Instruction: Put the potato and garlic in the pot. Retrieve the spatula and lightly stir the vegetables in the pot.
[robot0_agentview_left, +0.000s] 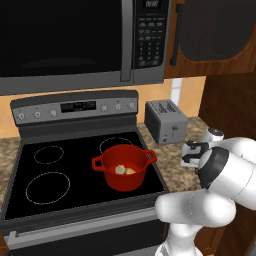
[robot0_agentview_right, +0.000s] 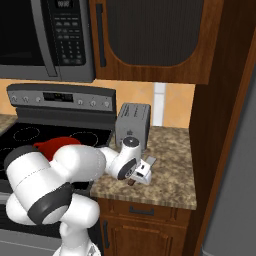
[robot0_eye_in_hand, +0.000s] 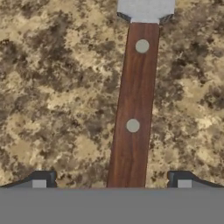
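Note:
The red pot stands on the stove's front right burner, with the whitish garlic and the tan potato side by side inside it. The spatula lies flat on the speckled counter to the right of the stove, its brown riveted handle running up to the pale grey head. My gripper hangs open, low over the handle's end, one fingertip on each side with gaps to the wood. From the right base view the grey head pokes out past my hand.
A silver toaster stands on the counter behind the spatula. A microwave hangs above the stove, with dark wood cabinets beside it. A tall wooden panel closes the counter's right side.

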